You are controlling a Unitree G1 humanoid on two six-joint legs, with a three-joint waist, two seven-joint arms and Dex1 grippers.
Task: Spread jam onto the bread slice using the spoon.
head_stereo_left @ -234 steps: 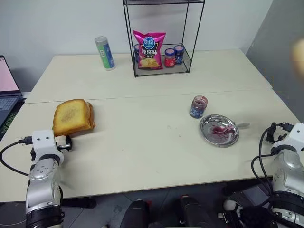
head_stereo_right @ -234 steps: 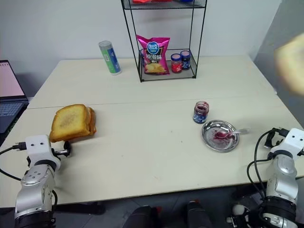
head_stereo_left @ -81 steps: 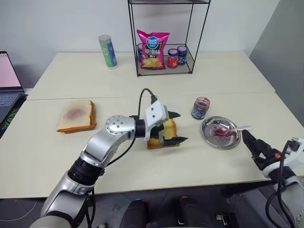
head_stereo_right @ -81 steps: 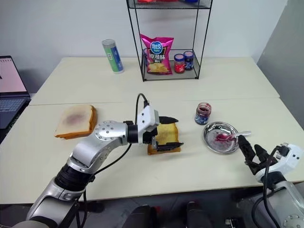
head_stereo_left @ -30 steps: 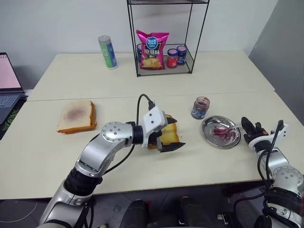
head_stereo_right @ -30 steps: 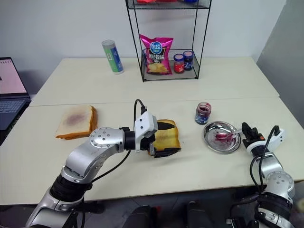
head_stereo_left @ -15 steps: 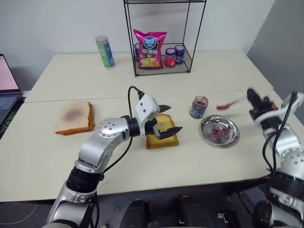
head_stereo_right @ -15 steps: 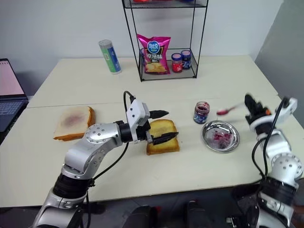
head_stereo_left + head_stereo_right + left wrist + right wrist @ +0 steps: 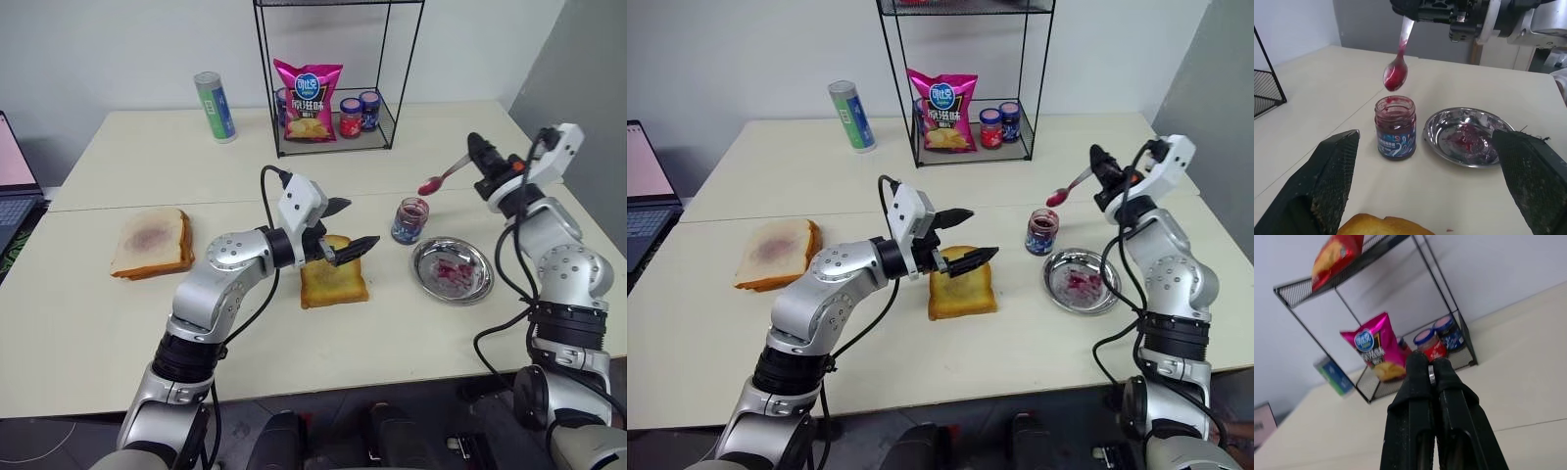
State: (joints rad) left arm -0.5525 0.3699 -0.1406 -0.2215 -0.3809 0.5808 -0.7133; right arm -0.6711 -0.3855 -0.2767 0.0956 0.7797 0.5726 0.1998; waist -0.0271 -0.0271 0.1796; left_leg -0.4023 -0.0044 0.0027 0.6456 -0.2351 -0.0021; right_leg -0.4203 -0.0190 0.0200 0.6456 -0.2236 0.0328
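Note:
The golden-brown bread slice (image 9: 333, 282) lies flat at the table's middle. My left gripper (image 9: 351, 227) hovers just above its far edge, open and empty, pointing toward the jar. My right gripper (image 9: 482, 159) is raised at the right, shut on the handle of the spoon (image 9: 443, 176). The spoon's bowl, coated with dark red jam (image 9: 1396, 78), hangs over the open jam jar (image 9: 410, 219). More jam is smeared in the round steel plate (image 9: 480, 284) beside the jar. In the right wrist view the fingers (image 9: 1420, 382) press together on a sliver of metal.
A paler slice with a purplish stain (image 9: 152, 241) lies at the table's left. At the back stands a wire rack (image 9: 269, 98) holding a pink chips bag (image 9: 307, 100) and two small jars (image 9: 360, 114). A green-blue can (image 9: 215, 108) stands beside it, and a laptop (image 9: 12, 171) sits at the left edge.
My right gripper has lifted the spoon off the steel plate, up and leftward to above the jar. My left gripper rose and moved rightward to above the bread slice, which now lies flat.

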